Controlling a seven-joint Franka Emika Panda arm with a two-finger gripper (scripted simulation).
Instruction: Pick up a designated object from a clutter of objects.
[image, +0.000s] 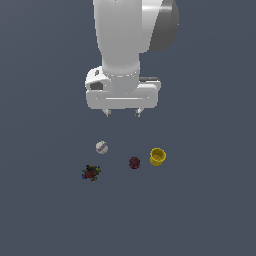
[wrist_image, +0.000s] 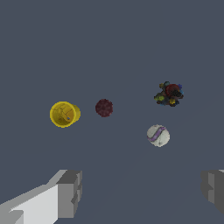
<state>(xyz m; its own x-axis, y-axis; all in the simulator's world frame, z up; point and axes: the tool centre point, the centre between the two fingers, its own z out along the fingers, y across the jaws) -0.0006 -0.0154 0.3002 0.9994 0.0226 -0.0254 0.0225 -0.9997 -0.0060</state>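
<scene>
The designated object, a small bumpy dark red lump (image: 134, 162), lies on the grey floor between the white ball (image: 102, 147) and the yellow cup (image: 157, 156). A dark multicoloured clump (image: 91, 173) lies toward the exterior view's left. My gripper (image: 122, 113) hangs well above and behind them, open and empty. In the wrist view the dark red lump (wrist_image: 104, 107) sits beside the yellow cup (wrist_image: 64, 114), with the white ball (wrist_image: 158, 135) and the clump (wrist_image: 169, 94) apart from them. My gripper (wrist_image: 142, 192) shows with its fingers (wrist_image: 70, 192) wide apart.
The flat grey floor (image: 200, 210) stretches all round the four things. The arm's white body (image: 125, 40) fills the upper middle of the exterior view.
</scene>
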